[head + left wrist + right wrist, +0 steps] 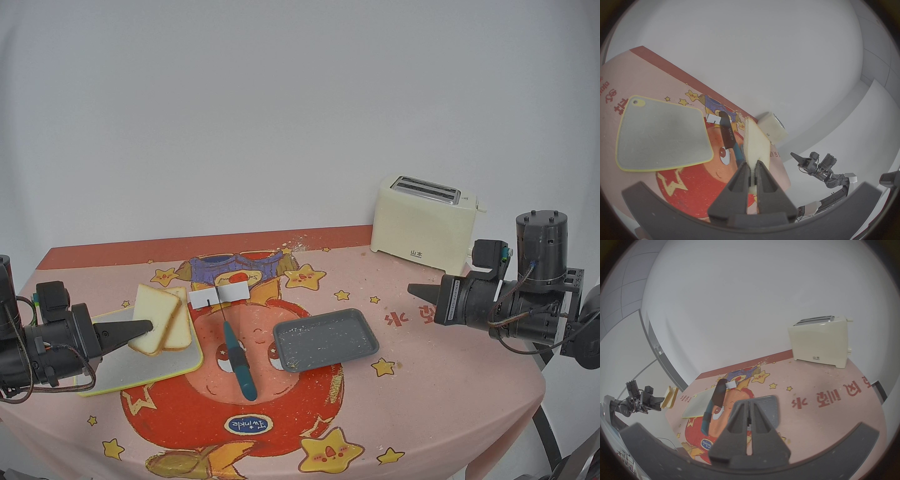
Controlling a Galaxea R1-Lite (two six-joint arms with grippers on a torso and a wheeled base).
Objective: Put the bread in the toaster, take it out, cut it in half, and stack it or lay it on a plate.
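Two slices of bread [159, 319] are held side by side, upright, just above the yellow-rimmed cutting board [144, 369] at the table's left. My left gripper [140, 326] is shut on their lower edge; in the left wrist view the fingers [762, 181] pinch the bread [756, 147]. The cream toaster [425, 225] stands at the back right with its slots empty. My right gripper [415, 290] hangs shut and empty in front of the toaster, above the table. A grey plate [325, 339] lies mid-table. The teal-handled knife [237, 359] lies between board and plate.
The knife's blade tip rests in a white holder [220, 295] behind the board. Crumbs are scattered on the plate and on the cartoon-print tablecloth [437, 375]. A white wall stands close behind the table.
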